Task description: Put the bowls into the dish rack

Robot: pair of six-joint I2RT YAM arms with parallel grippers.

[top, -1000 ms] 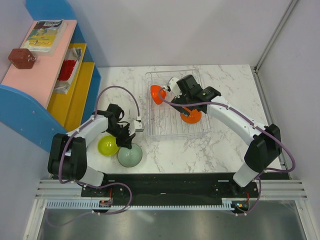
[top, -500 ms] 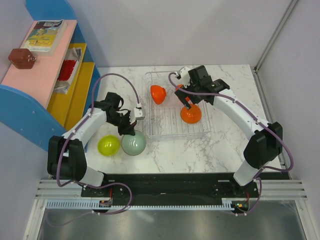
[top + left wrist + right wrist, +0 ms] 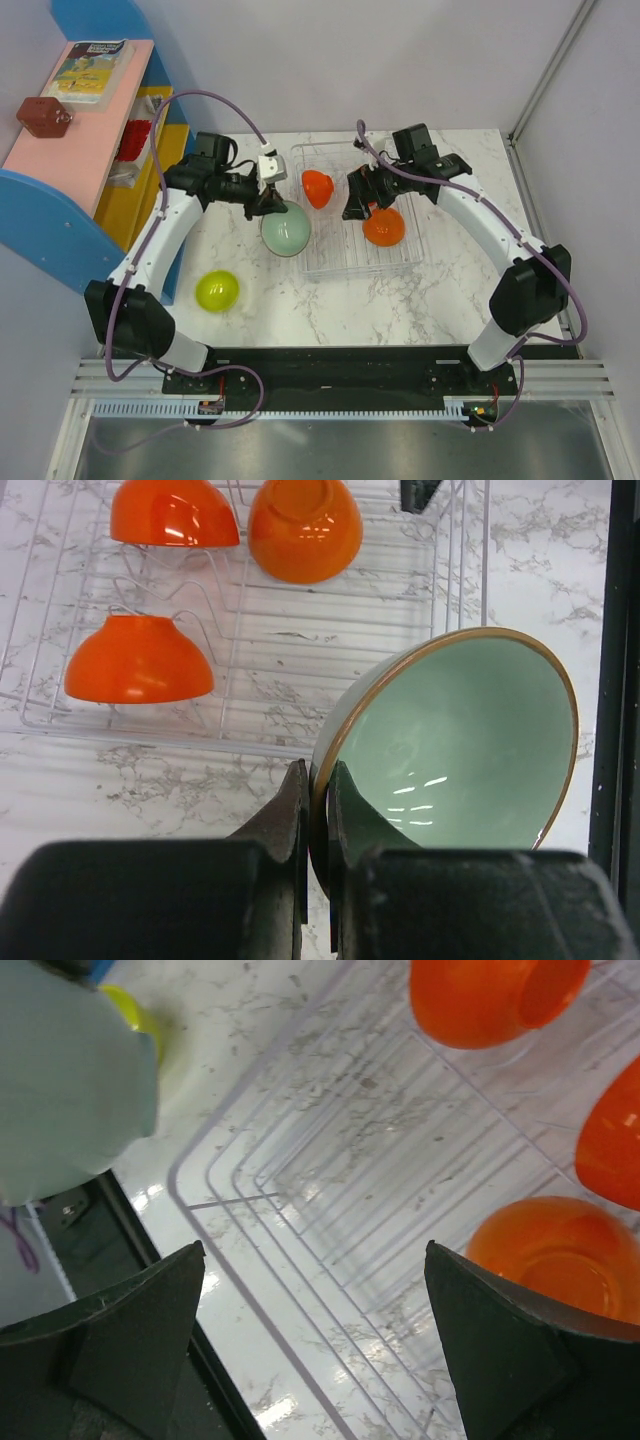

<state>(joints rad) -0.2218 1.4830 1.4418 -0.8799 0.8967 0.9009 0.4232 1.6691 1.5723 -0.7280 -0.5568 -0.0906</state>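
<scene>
The left gripper [image 3: 318,780] pinches the rim of the grey-green bowl [image 3: 460,750], which is tilted mid-frame at the left edge of the rack [image 3: 335,245]. It looks glossy and stiff, likely slippery and breakable, so a rim grip suits it. The right gripper [image 3: 357,203] gapes wide, empty.

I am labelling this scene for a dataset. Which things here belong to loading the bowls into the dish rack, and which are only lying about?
Belong to the job: dish rack; grey-green bowl in the left gripper; three orange bowls in the rack; lime-yellow bowl on the table.

Lying about: coloured shelf unit; book and brown object on its top.
</scene>
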